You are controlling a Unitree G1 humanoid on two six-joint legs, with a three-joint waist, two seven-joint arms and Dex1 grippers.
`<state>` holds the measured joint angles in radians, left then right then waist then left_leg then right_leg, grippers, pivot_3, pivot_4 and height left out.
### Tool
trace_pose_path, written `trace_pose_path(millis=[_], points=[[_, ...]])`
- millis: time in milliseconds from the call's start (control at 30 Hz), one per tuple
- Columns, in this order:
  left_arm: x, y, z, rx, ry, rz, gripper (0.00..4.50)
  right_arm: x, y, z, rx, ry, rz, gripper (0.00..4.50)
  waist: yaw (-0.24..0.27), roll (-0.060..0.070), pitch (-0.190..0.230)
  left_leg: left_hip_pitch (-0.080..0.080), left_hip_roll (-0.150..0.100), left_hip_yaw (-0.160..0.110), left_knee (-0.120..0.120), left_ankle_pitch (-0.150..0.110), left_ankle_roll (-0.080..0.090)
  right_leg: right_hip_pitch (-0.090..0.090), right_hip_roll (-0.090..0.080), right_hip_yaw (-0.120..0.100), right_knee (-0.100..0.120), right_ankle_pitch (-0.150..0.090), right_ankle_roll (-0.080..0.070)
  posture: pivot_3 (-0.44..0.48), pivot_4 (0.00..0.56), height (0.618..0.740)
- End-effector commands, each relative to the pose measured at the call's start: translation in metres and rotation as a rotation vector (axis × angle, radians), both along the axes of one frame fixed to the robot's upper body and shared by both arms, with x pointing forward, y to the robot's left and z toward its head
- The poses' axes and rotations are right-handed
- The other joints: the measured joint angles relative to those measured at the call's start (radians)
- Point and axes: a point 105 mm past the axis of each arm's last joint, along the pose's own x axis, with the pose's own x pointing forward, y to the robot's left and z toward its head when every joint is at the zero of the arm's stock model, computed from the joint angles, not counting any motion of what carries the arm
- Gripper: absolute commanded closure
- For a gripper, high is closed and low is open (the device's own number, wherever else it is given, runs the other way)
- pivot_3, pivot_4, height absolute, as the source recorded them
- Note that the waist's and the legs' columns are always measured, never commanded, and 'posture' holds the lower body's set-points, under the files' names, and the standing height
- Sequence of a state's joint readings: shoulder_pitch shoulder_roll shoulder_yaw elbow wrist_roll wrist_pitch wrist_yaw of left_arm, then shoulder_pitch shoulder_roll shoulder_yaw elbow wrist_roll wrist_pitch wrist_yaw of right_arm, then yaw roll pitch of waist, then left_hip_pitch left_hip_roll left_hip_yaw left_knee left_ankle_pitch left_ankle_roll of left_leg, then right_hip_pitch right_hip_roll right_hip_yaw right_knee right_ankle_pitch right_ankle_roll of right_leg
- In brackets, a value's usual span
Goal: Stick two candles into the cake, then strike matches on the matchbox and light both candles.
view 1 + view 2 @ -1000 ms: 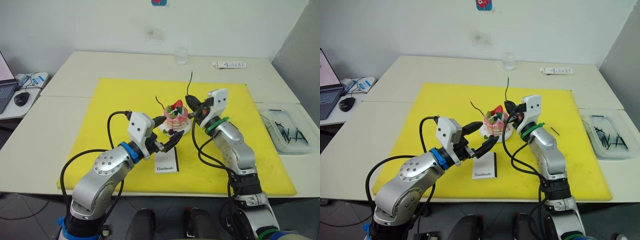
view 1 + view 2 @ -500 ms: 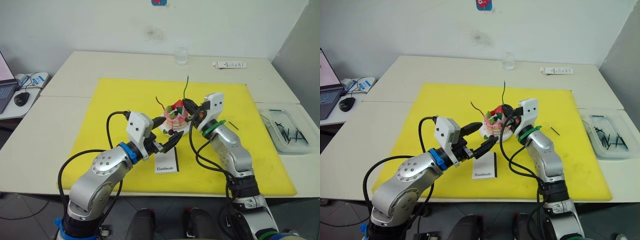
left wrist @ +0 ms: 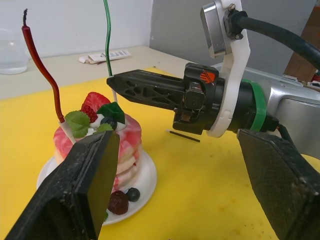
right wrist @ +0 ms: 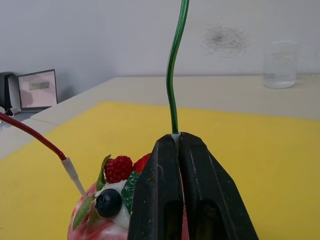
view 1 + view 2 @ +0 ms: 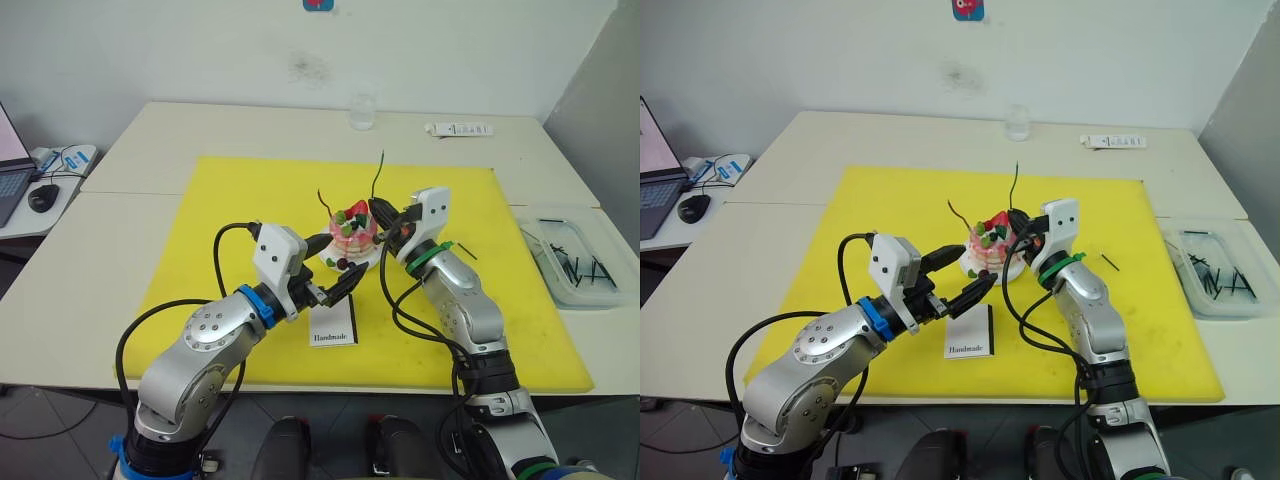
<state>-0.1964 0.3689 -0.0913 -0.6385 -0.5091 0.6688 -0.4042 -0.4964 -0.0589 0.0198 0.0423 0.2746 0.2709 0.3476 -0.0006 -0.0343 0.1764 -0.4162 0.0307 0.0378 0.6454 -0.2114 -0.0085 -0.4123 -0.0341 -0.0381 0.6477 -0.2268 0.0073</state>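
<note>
On the yellow mat (image 5: 230, 215) covering the surface, the right gripper (image 4: 176, 150) pinches the thin, bendy green candle (image 4: 174, 80) at its stiffer white base over the soft cake (image 3: 107, 142); left gripper's (image 3: 185, 190) jaws gape empty.

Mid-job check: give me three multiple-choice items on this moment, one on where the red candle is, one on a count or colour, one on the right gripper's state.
1. Where is the red candle?
A. flat on the mat
B. stuck in the cake
C. in the left gripper

2. How many candles stand over the cake?
A. none
B. one
C. two

3. What is the right gripper doing?
A. shut on the green candle
B. open above the matchbox
C. shut on a match

Answers:
1 B: the red candle's pale end goes into the cake top beside the strawberry.
2 C: the red candle and the green one both rise above it.
3 A: the right wrist view shows the black fingers closed around the green candle's pale base, just over the cake.
</note>
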Motion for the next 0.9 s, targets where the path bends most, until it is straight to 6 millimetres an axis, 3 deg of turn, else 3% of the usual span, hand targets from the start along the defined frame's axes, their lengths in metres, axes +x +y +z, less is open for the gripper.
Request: trace_pose_path(millis=[33, 900], points=[[-0.0068, -0.0032, 0.0136, -0.017, -0.055, -0.023, 0.33, -0.0007, -0.0026, 0.0073, 0.003, -0.030, -0.010, 4.37, 0.000, 0.000, 0.000, 0.000, 0.000, 0.000, 0.000, 0.000, 0.000, 0.000, 0.000, 0.000, 0.000, 0.000, 0.000, 0.000, 0.150, 0.740], [-0.0067, -0.0053, 0.0137, -0.025, -0.054, -0.025, 0.33, 0.0036, -0.0064, 0.0127, 0.015, -0.039, -0.025, 4.37, 0.000, 0.000, 0.000, 0.000, 0.000, 0.000, -0.001, 0.000, 0.000, 0.000, 0.000, 0.000, -0.001, 0.000, 0.000, 0.000, 0.150, 0.740]])
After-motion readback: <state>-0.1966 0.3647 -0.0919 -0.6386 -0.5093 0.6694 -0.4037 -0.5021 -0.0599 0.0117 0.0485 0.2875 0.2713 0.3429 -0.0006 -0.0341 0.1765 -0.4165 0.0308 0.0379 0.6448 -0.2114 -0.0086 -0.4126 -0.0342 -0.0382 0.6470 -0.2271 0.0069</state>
